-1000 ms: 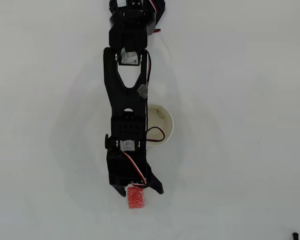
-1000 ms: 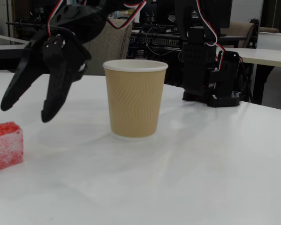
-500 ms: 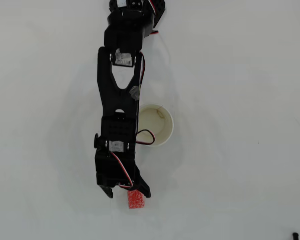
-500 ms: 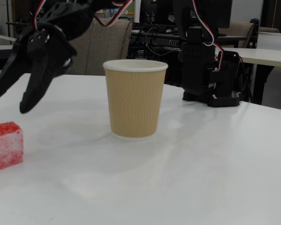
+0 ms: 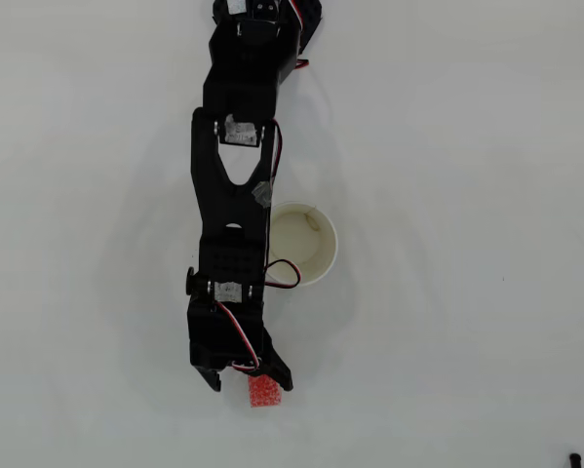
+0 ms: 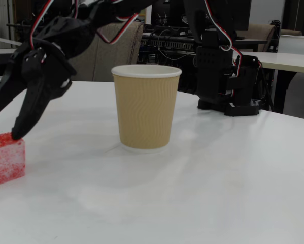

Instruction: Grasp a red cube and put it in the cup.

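One red cube (image 6: 5, 159), speckled and spongy, sits on the white table (image 6: 217, 178) at the lower left edge of the fixed view; seen from overhead it lies low in the frame, just left of centre (image 5: 264, 392), partly under my fingertips. One cup (image 6: 146, 107), ribbed tan paper outside with a rolled white rim, stands at the centre of the fixed view; from above its cream inside shows just right of my arm (image 5: 306, 244), mid-frame.

My gripper (image 5: 248, 382) hangs spread wide over the cube, holding nothing; in the fixed view one finger's (image 6: 32, 109) tip seems to meet the block's top back edge, though I cannot tell whether it truly touches. Half a second ago that tip hung clear above the cube; now it has dropped to the block's level, and from overhead my arm has edged slightly toward the frame's bottom. Cube and cup have not moved.

No readable writing appears on the cup or cube.
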You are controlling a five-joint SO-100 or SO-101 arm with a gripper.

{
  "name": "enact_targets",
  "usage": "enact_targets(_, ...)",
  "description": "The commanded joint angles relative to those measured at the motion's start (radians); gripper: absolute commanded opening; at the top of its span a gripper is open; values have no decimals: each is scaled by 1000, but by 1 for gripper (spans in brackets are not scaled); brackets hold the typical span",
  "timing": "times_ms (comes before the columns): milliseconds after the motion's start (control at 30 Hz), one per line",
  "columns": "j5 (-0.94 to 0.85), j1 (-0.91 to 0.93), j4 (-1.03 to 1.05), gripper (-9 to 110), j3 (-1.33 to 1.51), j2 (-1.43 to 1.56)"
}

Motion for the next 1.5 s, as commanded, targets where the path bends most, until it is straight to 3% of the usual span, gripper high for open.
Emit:
enact_targets(0, 0, -20, -31, 38, -94, 23)
enact_targets(1467, 11, -52, -6, 37, -92, -48)
